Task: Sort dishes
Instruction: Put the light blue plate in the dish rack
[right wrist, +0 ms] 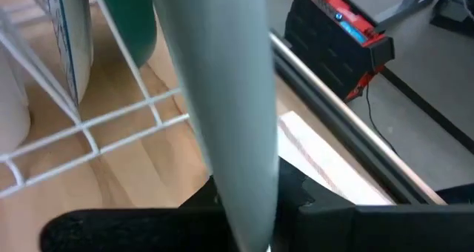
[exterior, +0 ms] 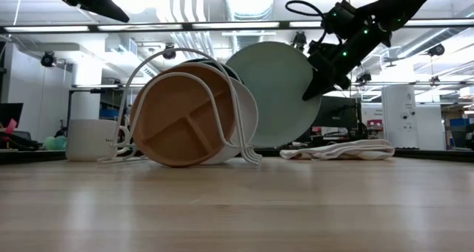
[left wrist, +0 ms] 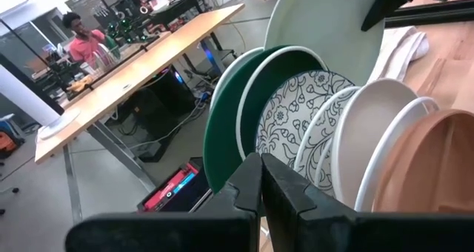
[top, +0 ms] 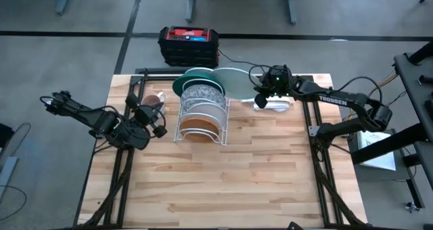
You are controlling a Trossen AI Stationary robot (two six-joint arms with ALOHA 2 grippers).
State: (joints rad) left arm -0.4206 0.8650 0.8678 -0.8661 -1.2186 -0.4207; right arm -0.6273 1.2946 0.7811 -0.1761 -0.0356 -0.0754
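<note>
A white wire rack (top: 201, 115) holds a tan plate (top: 199, 127), a white plate (top: 201, 111), a black-patterned white plate (top: 201, 95) and a dark green plate (top: 186, 82), all on edge. My right gripper (top: 260, 97) is shut on a large pale green plate (top: 233, 81) just behind the rack. My left gripper (top: 152, 118) is shut and empty at the rack's left side, its fingers (left wrist: 261, 185) pointing at the plates. My right gripper pinches the pale green plate's rim (right wrist: 237, 163) between its two fingers (right wrist: 311, 200), one on each face. In the low view it slants down from the right onto the plate's right edge (exterior: 309, 85). The plate stands on edge, leaning slightly; its bottom shows to the right of the rack.
A pink-and-white mug (top: 154, 100) stands left of the rack, close to my left gripper. A folded white cloth (top: 274, 105) lies under my right gripper. A red-and-black box (top: 189, 44) sits beyond the table's far edge. The near half of the table is bare wood.
</note>
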